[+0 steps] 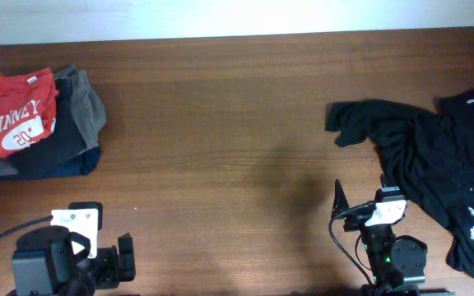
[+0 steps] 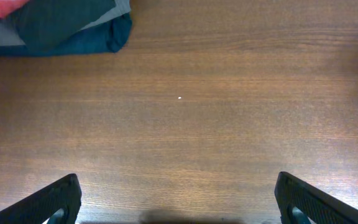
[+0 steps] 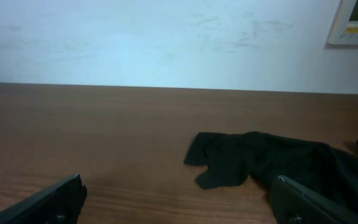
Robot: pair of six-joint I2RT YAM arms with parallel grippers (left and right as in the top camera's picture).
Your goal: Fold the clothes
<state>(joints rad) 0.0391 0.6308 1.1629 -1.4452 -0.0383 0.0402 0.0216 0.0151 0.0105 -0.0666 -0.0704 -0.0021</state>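
**On the table's right side, one black shirt is left unfolded**

From overhead, two groups of clothes are seen on the table [image 1: 220,123]. At the far left a folded pile [image 1: 72,136] is topped by one orange-red T-shirt [image 1: 19,111] with white lettering. Under it grey, black and dark blue layers can be told apart, so four garments are judged to be stacked. Well apart from them, at the right, one black shirt [image 1: 434,164] lies crumpled, with a sleeve thrown out toward the middle.

In the left wrist view, the left gripper [image 2: 178,186] is held wide apart over bare wood with nothing between its fingers. Only the pile's near corner is caught, at the top left.

In the right wrist view, the right gripper [image 3: 178,186] is likewise spread and empty, and the black sleeve lies just ahead of it.

The shirt is judged light, limp and likely to bunch. It would best be pinched at a hem, shoulder seam or sleeve end, one edge per gripper, and drawn flat.
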